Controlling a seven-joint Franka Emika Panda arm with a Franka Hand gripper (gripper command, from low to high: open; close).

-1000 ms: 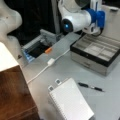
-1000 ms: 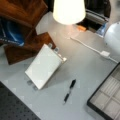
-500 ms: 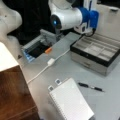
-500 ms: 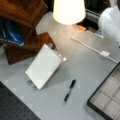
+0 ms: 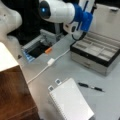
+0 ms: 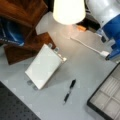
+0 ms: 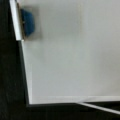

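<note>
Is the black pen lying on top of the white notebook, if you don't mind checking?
No, the pen lies on the bare table, apart from the notebook.

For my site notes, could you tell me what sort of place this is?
Probably a robotics lab bench: a grey table carrying a spiral notebook, a pen and an open compartment case, with a perforated mounting board beside it.

Tool visible — compartment case (image 6: 107, 100) cut off.

All views are rendered soft and blurred. A bright lamp shade (image 6: 68, 10) is blown out in a front view, and a warm glow is cast on the table (image 6: 82, 62) below it. The wrist view is washed out, with dark edges
</note>
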